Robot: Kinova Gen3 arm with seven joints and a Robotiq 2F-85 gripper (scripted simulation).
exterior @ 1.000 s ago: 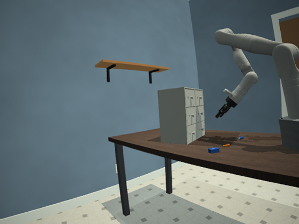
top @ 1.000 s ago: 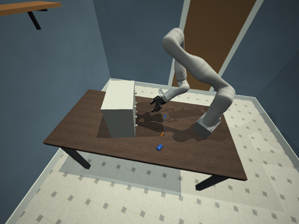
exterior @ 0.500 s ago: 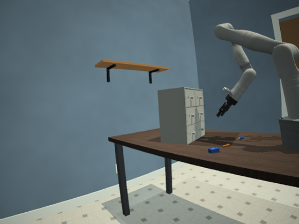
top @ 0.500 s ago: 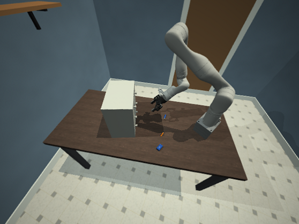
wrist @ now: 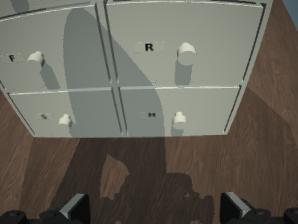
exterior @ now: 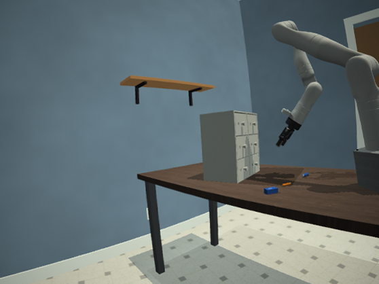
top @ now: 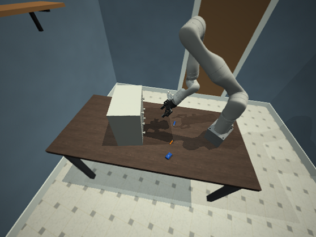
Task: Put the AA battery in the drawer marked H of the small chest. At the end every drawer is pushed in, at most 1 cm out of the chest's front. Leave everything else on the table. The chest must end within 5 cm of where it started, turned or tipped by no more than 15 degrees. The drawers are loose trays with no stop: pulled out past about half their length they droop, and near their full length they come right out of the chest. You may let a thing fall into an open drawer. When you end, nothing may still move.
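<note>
The pale chest (top: 126, 115) stands on the dark table, and all its drawers look pushed in. In the wrist view the bottom right drawer (wrist: 176, 111) carries a small label that looks like H, with a knob (wrist: 178, 120). The drawer above it is marked R (wrist: 149, 47). My gripper (top: 166, 112) is open and empty. It hangs in the air in front of the chest's drawer face, apart from it, as the exterior view also shows (exterior: 282, 142). A small blue cylinder (top: 174, 123), likely the AA battery, lies on the table below and right of the gripper.
A small orange stick (top: 171, 142) and a blue block (top: 168, 155) lie on the table nearer its front edge. The arm's base (top: 217, 136) stands at the right. A wall shelf (exterior: 166, 83) hangs above and behind the chest.
</note>
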